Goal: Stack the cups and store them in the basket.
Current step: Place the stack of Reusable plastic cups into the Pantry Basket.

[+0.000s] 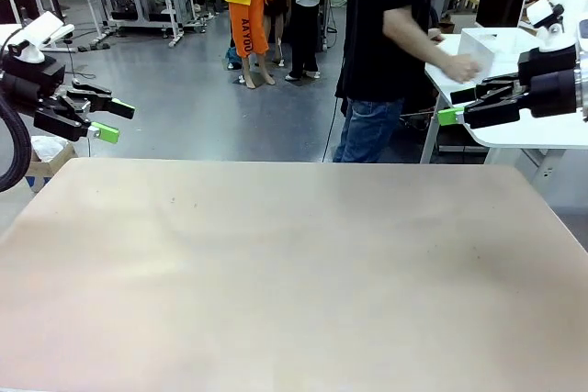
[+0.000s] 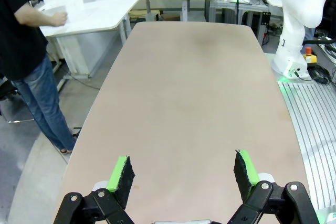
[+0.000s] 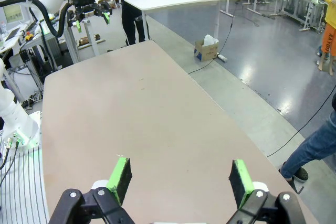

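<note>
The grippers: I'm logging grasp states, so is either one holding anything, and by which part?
Nothing is held. The left gripper and the right gripper both hang open over the bare table.

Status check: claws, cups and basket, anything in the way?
Left claw open, holding nothing. Right claw open, holding nothing. Tabletop bare, no cups or basket placed yet. Person at a side desk beyond the far edge.

- The left pincer [image 1: 103, 113] hangs off the tabletop's [image 1: 294, 263] far-left corner, beyond the far edge, jaws spread.
- The right pincer [image 1: 457, 103] sits off the far-right corner, jaws spread too.
- A person [image 1: 386, 52] stands behind the far edge, right of centre, one hand [image 1: 462, 68] on a box [image 1: 478, 50] on a side desk [image 1: 524, 126] behind the right pincer.
</note>
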Robot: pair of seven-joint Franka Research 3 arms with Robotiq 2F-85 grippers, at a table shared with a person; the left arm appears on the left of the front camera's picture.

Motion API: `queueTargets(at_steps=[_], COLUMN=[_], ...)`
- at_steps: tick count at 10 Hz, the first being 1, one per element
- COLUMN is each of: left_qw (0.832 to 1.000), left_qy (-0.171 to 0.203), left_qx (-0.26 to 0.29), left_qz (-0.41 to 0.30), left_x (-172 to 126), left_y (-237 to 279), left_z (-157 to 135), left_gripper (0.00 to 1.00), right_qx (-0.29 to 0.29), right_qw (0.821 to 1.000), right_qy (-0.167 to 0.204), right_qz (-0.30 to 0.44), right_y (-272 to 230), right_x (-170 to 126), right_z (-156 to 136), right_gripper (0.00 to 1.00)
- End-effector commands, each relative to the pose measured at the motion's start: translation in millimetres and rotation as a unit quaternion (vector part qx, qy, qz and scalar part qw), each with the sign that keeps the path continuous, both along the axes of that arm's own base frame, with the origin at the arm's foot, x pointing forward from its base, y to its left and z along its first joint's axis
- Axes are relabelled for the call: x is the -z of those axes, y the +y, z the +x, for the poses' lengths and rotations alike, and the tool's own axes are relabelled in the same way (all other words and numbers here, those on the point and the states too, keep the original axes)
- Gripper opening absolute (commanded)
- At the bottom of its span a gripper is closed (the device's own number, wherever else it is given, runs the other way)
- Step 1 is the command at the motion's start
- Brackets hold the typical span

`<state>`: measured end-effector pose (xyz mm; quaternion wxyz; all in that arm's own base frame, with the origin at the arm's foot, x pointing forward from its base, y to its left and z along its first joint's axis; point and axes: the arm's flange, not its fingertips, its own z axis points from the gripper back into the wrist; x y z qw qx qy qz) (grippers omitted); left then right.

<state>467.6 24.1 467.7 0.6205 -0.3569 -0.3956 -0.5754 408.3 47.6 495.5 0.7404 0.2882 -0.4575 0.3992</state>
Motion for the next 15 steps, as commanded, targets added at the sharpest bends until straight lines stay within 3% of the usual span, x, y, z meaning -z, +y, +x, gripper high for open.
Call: queueTargets(at_steps=[1,15], left_qw=[1.0,1.0], left_qy=[0.002,0.002], left_qx=[-0.003,-0.003], left_qz=[0.005,0.005], left_x=[-2.1,-2.1], left_y=[-0.8,-0.8], left_z=[-1.3,-1.3], left_gripper=[1.0,1.0], right_qx=[0.002,0.002], right_qw=[1.0,1.0], right_qy=[0.005,0.005], right_qz=[0.007,0.007], right_y=[0.4,0.4], right_x=[-1.7,-1.7], right_z=[0.3,0.3], right_gripper=[1.0,1.0])
